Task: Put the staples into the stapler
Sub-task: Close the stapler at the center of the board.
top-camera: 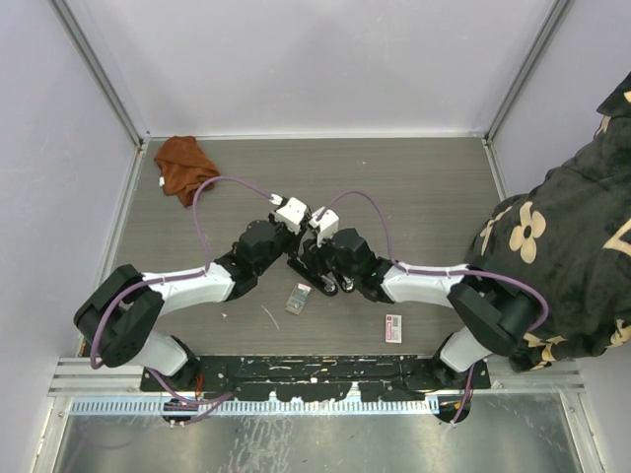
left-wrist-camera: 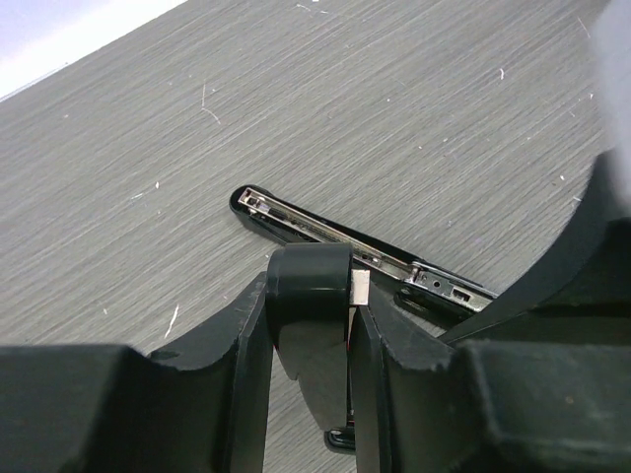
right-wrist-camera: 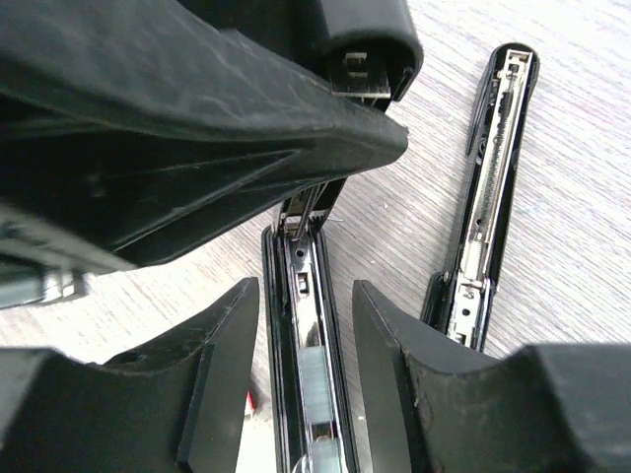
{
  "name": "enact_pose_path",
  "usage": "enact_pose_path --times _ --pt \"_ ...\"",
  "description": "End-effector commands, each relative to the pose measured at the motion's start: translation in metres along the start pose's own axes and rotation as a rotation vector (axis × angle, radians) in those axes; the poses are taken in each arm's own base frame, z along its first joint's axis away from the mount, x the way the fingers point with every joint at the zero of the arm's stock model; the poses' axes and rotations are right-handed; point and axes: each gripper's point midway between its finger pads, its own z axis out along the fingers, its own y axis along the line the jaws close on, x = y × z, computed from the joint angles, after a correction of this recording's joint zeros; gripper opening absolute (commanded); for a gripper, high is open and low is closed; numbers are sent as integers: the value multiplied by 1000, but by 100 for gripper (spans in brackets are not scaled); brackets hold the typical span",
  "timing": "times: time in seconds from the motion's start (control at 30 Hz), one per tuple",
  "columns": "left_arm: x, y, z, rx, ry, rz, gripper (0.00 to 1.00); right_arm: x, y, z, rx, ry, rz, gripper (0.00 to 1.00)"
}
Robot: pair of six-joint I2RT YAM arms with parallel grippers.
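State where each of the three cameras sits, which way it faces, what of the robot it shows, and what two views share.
Top: above and behind, facing down at the table; left arm and right arm show from above.
Left wrist: on that wrist, facing down past the left gripper, which grips the open stapler.
Right wrist: on that wrist, facing down through the open right gripper at the stapler.
Shared: both wrist views show the stapler and the left gripper.

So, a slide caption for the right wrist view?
Open right gripper straddles the stapler, its metal channel exposed; left gripper grips it above.
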Motion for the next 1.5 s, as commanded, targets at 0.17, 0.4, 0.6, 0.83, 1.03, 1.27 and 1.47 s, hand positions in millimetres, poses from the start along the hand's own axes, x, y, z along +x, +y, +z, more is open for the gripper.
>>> enact_pose_path --times 0.17,0.4,0.6,0.83,1.03,1.27,1.47 --pt "28 -9 -8 -10 86 155 7 -12 3 -44 -18 -78 36 49" --pt "30 -18 -12 -20 84 212 7 15 3 -54 -30 -46 62 48" --pt "34 -28 -14 -12 93 253 7 29 7 -53 -62 -27 68 47" --pt "40 -37 -16 -27 111 320 7 43 2 -50 -41 -14 74 46" --pt "44 -48 -20 -24 119 357 7 52 -1 -51 -26 -9 89 42" --pt "49 -58 -25 -35 131 417 9 54 -5 -58 -7 -21 106 42" --pt "54 -72 -28 -32 145 472 14 51 -4 -65 -10 -42 118 42"
